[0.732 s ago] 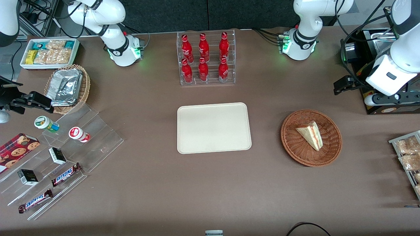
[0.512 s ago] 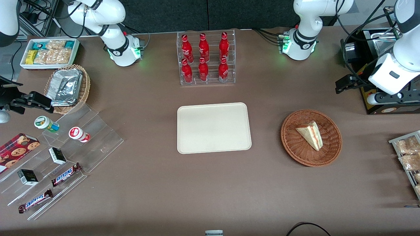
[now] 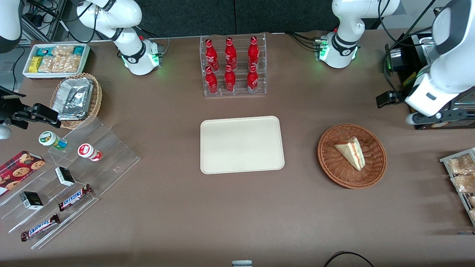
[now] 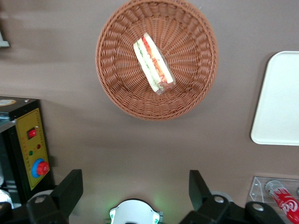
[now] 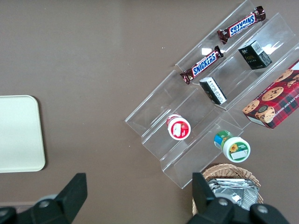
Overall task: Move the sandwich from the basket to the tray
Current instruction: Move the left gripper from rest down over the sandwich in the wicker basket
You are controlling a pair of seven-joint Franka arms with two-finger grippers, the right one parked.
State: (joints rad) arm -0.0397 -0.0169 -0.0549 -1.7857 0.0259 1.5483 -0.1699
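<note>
Front view: we see the sandwich (image 3: 351, 152) lying in the basket (image 3: 330, 163), untouched; the tray (image 3: 242, 144) is bare and sits well apart from the basket, toward the parked arm's end.
Gripper: gripper (image 4: 135, 189) hangs high over bare table near the basket, holding nothing; we put it farther from the front camera than the basket, at the working arm's end.
Fingers: spread wide, both fingers (image 4: 71, 185) show in the left wrist view with brown table between them.
Key relation: sandwich is not under the gripper; it lies nearer the front camera than the gripper and slightly toward the tray.
Long axis: wedge runs diagonally in the basket; in the left wrist view its filling edge (image 4: 156, 70) is slanted against the line joining the two fingers, neither parallel nor square to it.
Next move, our guess: carry the gripper over the basket centre, turn the wrist so the fingers close across the wedge's thin width, then come down.
Risk, our guess: soft bread, so a hard squeeze may crush it; the basket rim may catch a finger on the way down.
Progress: pick not yet begun, we judge; the approach is the step in hand.
Clutter: bottle rack (image 3: 233, 66) stands well clear of the basket-to-tray path.
</note>
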